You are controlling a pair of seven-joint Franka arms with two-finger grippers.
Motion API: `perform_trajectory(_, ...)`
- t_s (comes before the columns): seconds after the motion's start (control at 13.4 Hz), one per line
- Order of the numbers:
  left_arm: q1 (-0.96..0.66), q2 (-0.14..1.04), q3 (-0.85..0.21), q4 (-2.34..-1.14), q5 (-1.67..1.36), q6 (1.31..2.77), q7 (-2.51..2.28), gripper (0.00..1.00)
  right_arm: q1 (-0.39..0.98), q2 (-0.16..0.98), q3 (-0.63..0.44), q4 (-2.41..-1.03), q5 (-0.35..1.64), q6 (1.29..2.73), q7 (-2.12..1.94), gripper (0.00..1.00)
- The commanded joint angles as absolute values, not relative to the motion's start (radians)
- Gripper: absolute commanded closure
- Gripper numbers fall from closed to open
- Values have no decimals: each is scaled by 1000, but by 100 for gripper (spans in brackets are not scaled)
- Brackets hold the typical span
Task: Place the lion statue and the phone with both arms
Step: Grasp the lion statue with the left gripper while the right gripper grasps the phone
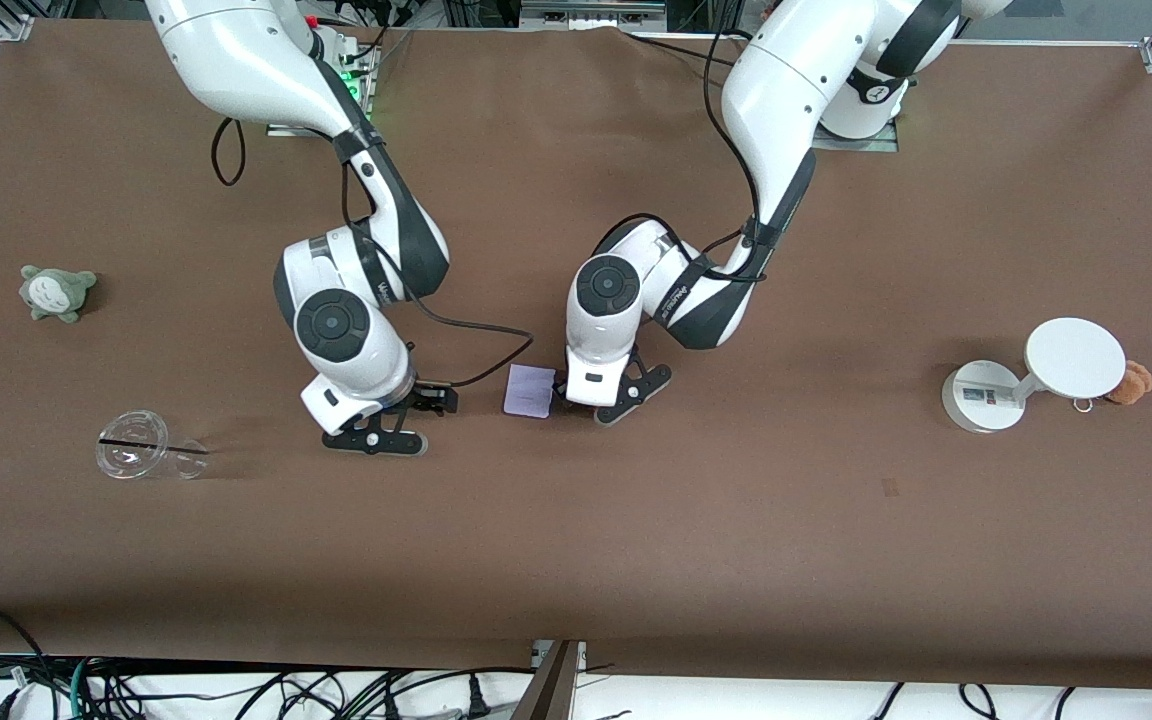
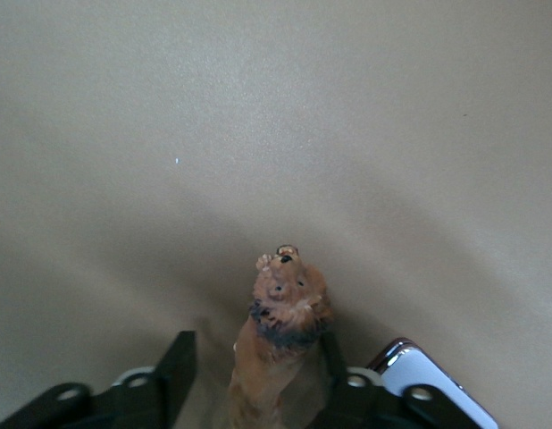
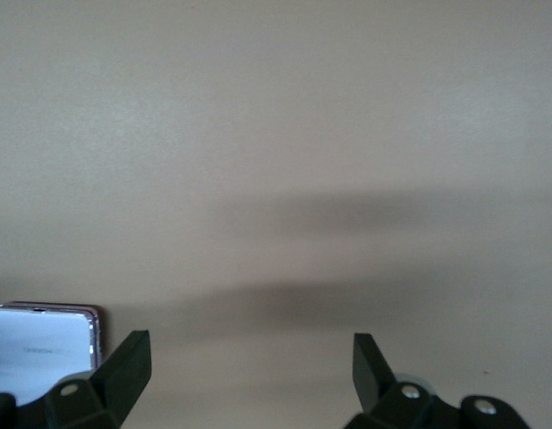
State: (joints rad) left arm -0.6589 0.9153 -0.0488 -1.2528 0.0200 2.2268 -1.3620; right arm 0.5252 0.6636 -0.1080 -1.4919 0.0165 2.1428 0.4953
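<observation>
Lower centre of the frame: right gripper (image 1: 376, 432), jaws apart, empty, low over the surface (image 1: 636, 560). Centre: phone (image 1: 529, 390) flat; beside it, left gripper (image 1: 626, 392) straddles the lion statue (image 2: 280, 335), contact unclear. Step: grasping; next, secure hold, lift.

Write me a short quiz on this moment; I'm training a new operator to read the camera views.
1. True or false: the lion statue sits between the fingers of the left gripper.
2. Where is the phone? A: held in the right gripper. B: flat on the table, beside the left gripper. C: propped upright against the lion statue.
3. Is the right gripper open or shut, and what does it hold?

Key: 1 true. 2 B. 3 open, holding nothing.
</observation>
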Motion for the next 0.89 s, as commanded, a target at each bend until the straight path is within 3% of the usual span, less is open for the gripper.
perform_trajectory(0.0,-670,933,-38,-1226,41,2227,-1321,100,540,675,-112,-1488,20,2169,518,0)
perform_trajectory(0.37,-569,897,-48,-1227,40,2204,-1157,100,590,709,-112,-1488,18,2221,599,0)
perform_trajectory(0.52,-561,867,-28,-1233,48,2107,-1102,100,617,729,-112,-1486,18,2259,653,0)
perform_trajectory(0.82,-457,682,-25,-1408,48,2059,-844,100,672,771,-112,-1485,17,2318,770,0)
